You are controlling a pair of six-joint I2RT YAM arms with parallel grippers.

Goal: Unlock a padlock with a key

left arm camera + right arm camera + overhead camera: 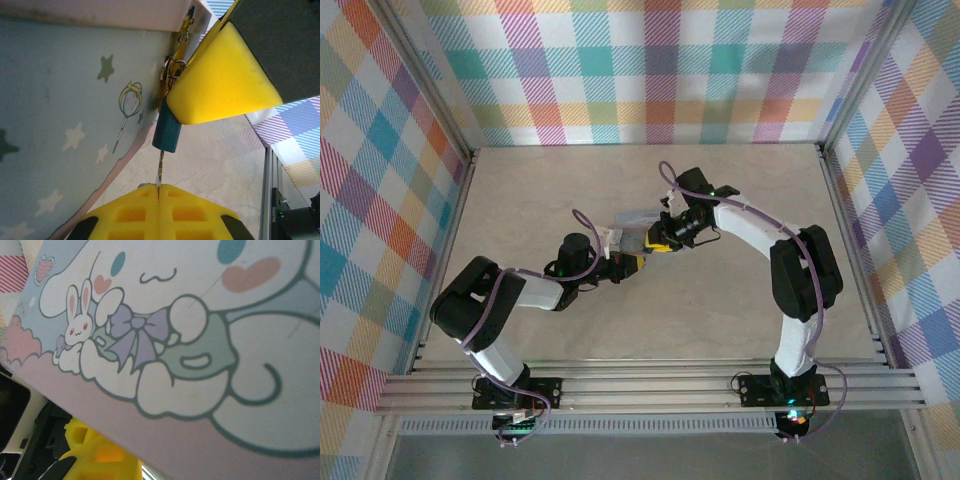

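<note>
- Two arms are meeting over the middle of the counter [720, 330]. The left one is reaching in from the near left, and the right one is bending in from the right.
- The tin box [632, 222] is sitting between them. In the left wrist view it is showing a pastel blue wall with stars and a small wand drawing.
- The padlock [166, 131], teal-blue, is hanging from the metal clasp [174, 66] of the box, just beside that starred wall.
- The left pincer [159, 196] is pressing its two yellow fingers fully together on the key [160, 167] and is gripping it by the near end.
- The key is pointing in line with the padlock, and its far tip is touching the padlock's lower face. How deep it is going in, I cannot tell.
- The right pincer [661, 241] is standing at the right side of the box. One yellow finger [225, 75] of it is lying against the top of the padlock, over the clasp.
- The right pincer is fairly narrow.
- In the right wrist view the cartoon-printed face of the box is lying very close, with a white rabbit and a lilac bow.
</note>
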